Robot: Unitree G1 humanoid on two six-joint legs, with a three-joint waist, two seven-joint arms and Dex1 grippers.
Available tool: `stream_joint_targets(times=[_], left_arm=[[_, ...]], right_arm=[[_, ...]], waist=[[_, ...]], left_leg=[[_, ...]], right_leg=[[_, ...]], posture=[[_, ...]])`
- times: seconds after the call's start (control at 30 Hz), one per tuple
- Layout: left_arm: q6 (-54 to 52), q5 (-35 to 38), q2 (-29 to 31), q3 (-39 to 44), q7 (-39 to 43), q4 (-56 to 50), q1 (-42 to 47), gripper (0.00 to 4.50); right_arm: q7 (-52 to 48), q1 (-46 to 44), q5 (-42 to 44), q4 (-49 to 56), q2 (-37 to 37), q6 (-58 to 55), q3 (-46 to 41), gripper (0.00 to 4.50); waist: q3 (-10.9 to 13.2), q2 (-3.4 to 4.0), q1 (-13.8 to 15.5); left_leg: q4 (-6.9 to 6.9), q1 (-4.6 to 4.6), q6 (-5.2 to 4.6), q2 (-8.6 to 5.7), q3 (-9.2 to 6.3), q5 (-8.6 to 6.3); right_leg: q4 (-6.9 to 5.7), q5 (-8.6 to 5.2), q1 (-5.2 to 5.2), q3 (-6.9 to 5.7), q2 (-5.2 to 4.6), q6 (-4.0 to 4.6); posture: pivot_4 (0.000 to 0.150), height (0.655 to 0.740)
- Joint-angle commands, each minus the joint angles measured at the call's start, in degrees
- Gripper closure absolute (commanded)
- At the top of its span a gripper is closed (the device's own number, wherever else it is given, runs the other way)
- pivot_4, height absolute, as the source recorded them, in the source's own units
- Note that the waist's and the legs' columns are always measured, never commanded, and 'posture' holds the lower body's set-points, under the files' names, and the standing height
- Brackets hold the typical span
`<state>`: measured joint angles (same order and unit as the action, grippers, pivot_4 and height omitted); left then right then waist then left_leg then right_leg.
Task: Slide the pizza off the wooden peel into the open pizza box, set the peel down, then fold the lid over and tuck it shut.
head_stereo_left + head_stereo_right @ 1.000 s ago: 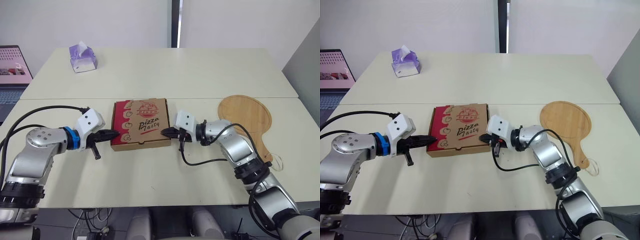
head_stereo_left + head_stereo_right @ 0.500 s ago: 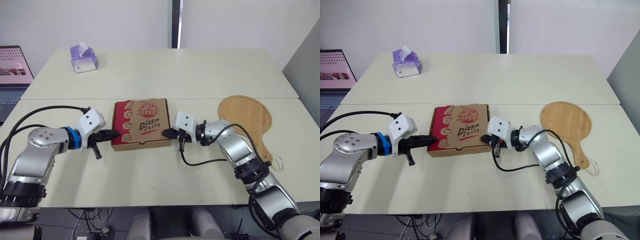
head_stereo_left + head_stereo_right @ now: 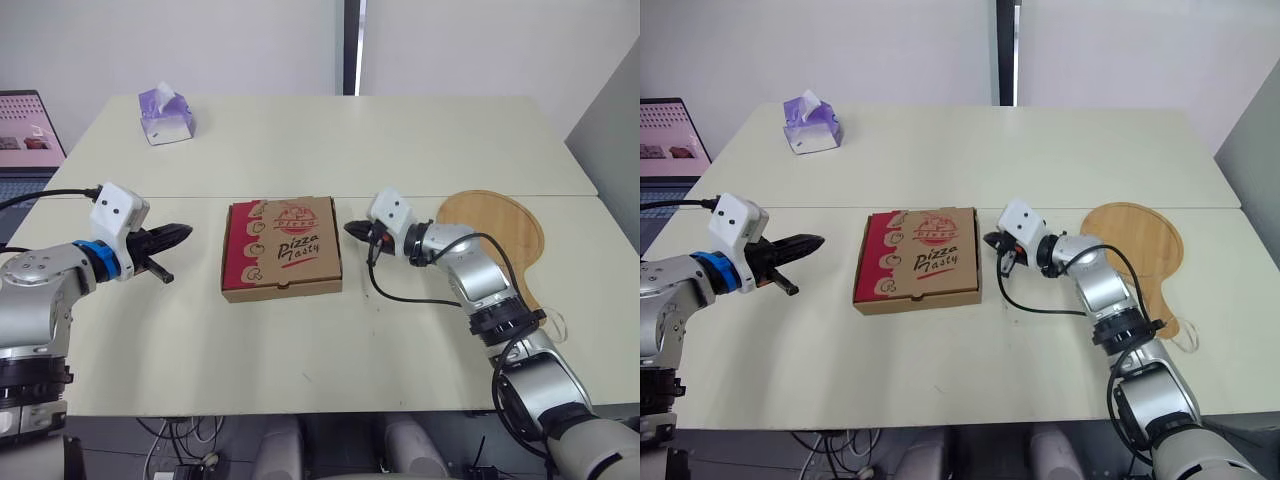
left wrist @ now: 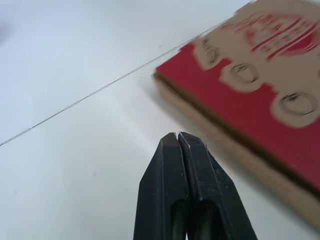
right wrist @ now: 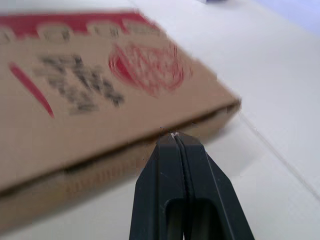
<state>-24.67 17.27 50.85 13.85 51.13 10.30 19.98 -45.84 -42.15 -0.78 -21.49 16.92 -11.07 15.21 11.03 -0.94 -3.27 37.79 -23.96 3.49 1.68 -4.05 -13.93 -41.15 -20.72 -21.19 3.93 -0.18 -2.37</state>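
Observation:
The pizza box [image 3: 281, 248] lies closed and flat in the middle of the near table, its printed lid facing up. To its right, near the table's right edge, the round wooden peel [image 3: 494, 235] rests bare on the table. My left gripper [image 3: 182, 232] is shut and empty, hovering a hand's width left of the box. In the left wrist view its fingertips [image 4: 178, 136] point toward the box's red edge [image 4: 235, 107]. My right gripper [image 3: 351, 229] is shut and empty just off the box's right side, near its far corner [image 5: 220, 107].
A purple tissue box [image 3: 166, 115] stands at the far left of the back table. A laptop [image 3: 28, 135] sits off the table's left side. A seam [image 3: 200, 197] runs between the two tables behind the pizza box.
Both grippers have pulled away from the box's sides. The left one moved well out to the left; the right one moved slightly right and toward the far side. The box stayed put.

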Motion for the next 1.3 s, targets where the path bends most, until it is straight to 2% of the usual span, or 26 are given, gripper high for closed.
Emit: stream_joint_targets(times=[0.03, 0.17, 0.43, 0.6, 0.83, 1.3], left_arm=[[2.36, -2.79, 0.50, -2.93, 0.55, -1.41, -2.10, 4.50], [2.20, -2.87, -2.21, -5.90, 0.91, -2.56, -3.05, 4.50], [0.36, -1.83, -5.15, -9.70, 3.40, -6.32, -2.35, 4.50], [-1.35, -0.22, -5.19, -11.70, 6.62, -11.06, -4.19, 4.50], [-4.53, 0.35, -8.26, -16.05, 7.51, -18.86, -4.38, 4.50], [-5.13, -0.93, -10.16, -18.98, 8.26, -19.63, -4.57, 4.50]], right_arm=[[0.26, -0.36, -2.60, -0.43, 0.01, 1.72, 2.20, 4.47], [-1.52, 0.68, -2.34, 0.97, -0.91, 0.69, 3.42, 4.47], [-7.08, 6.26, 2.62, 13.80, -1.44, -7.81, 4.20, 4.47], [-7.37, 8.82, 3.12, 19.99, 0.51, -11.50, 3.89, 4.47], [-8.92, 11.29, 4.18, 25.49, 5.39, -14.84, 2.17, 4.47], [-11.15, 16.37, 7.42, 36.23, 10.07, -22.75, 1.49, 4.47]], waist=[[0.00, 0.00, -0.02], [0.00, 0.00, 0.08], [0.00, 0.00, 0.11], [0.00, 0.00, 0.15], [0.00, 0.00, 0.83], [0.00, 0.00, 0.98]], left_leg=[[0.00, 0.00, 0.00, 0.01, 0.01, 0.00], [0.00, 0.00, 0.00, 0.02, 0.01, 0.00], [0.01, -0.02, 0.00, 0.01, -0.03, 0.00], [0.01, -0.02, 0.00, 0.00, -0.03, 0.00], [0.02, -0.03, 0.00, -0.02, -0.03, 0.00], [0.02, -0.01, -0.01, -0.03, -0.03, 0.00]], right_leg=[[0.00, 0.00, 0.00, 0.01, 0.00, 0.00], [-0.01, 0.00, 0.00, 0.00, 0.00, 0.00], [-0.01, 0.00, 0.03, -0.03, -0.01, 0.00], [0.00, 0.00, 0.04, -0.02, -0.01, 0.00], [0.03, 0.00, 0.09, -0.01, -0.07, 0.00], [0.02, 0.00, 0.11, 0.00, -0.02, 0.00]], posture=[[0.150, 0.7400], [0.150, 0.7400], [0.150, 0.7400], [0.150, 0.7400], [0.150, 0.7400], [0.150, 0.7400]])
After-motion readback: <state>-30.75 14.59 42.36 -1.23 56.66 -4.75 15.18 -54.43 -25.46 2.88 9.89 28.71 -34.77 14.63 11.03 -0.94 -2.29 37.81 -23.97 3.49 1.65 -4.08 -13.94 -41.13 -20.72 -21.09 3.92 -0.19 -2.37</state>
